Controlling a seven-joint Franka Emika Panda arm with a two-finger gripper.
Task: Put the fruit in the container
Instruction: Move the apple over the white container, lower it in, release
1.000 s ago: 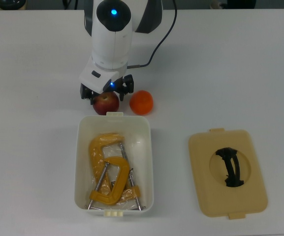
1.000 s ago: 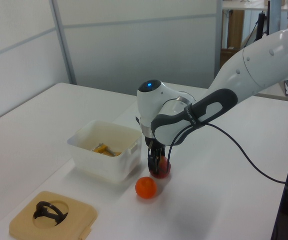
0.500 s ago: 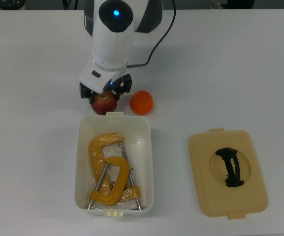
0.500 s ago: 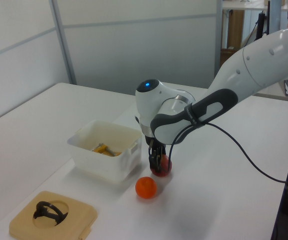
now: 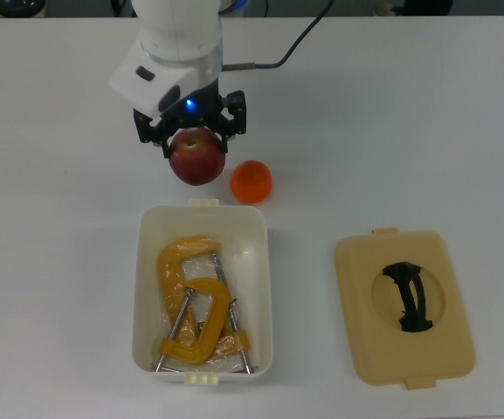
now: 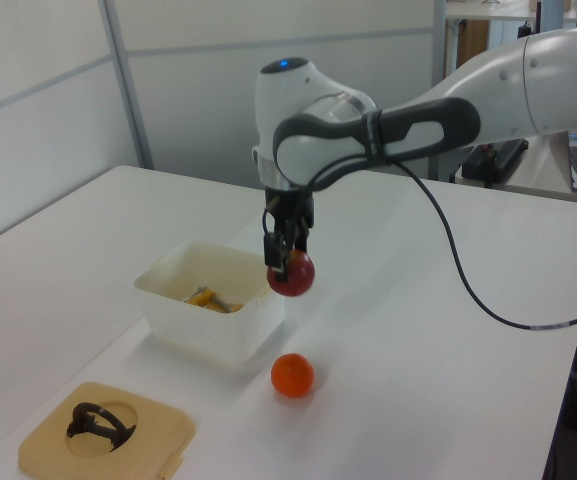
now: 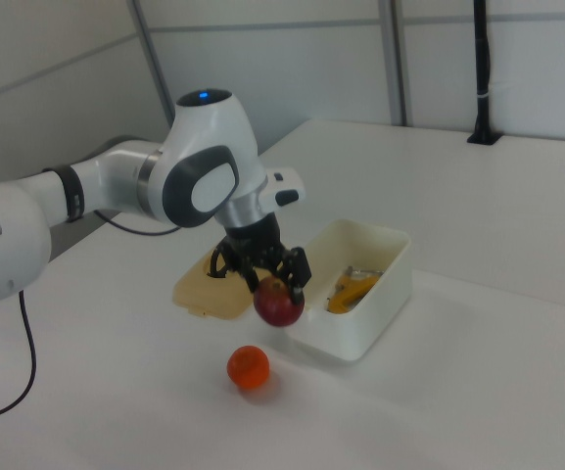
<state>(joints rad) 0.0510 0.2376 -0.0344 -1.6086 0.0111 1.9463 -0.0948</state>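
Note:
A red apple (image 5: 197, 158) (image 6: 292, 275) (image 7: 278, 304) hangs in the air, with my gripper (image 5: 194, 138) (image 6: 282, 256) (image 7: 262, 277) shut on it from above. In the left view it is well above the table, beside the near end of the white container (image 5: 260, 229) (image 6: 176, 273) (image 7: 392, 252). An orange (image 5: 251, 182) (image 6: 293, 375) (image 7: 248, 367) rests on the table just outside that end of the container, to the apple's right in the top view. The container holds yellow-orange C-clamps (image 5: 195, 300) (image 6: 205, 297) (image 7: 352, 285).
A flat tan lid (image 5: 439, 349) (image 6: 148, 435) with a black handle (image 5: 408, 296) (image 6: 96, 421) lies on the white table to the container's right in the top view. A black cable (image 6: 468, 285) trails from the arm across the table.
My gripper has risen off the table with the apple in it; the apple stood on the table beside the container before. The orange and the container stay where they were.

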